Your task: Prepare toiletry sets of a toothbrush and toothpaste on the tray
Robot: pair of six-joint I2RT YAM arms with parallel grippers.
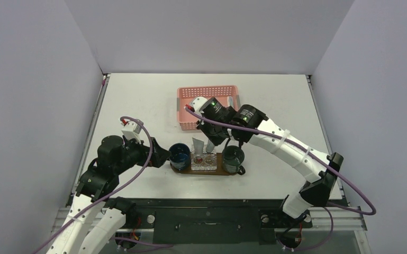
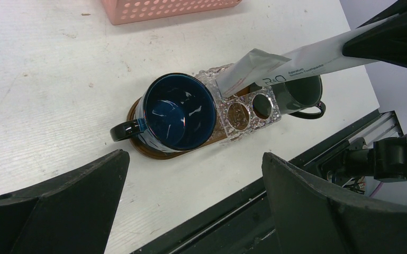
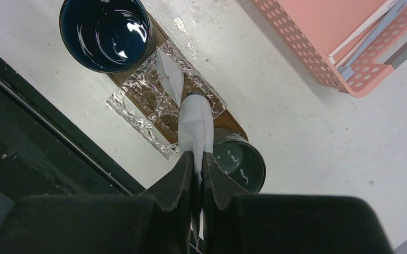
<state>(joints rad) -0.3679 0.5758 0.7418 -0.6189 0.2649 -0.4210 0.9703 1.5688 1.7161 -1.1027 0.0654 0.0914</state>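
I am keeping my left arm folded low on the near left side, its hand (image 1: 161, 155) pointing right with both fingers (image 2: 58, 206) spread wide apart. I am arching my right arm leftward from its base, wrist tipping downward, its hand (image 3: 193, 159) pinching the toothpaste tube (image 3: 196, 121).

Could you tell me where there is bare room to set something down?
The white table is bare left and right of the pink perforated plastic basket. The dark brown oval wooden tray is full: blue mug, clear square holder, grey mug, and the right gripper holds a white tube above.
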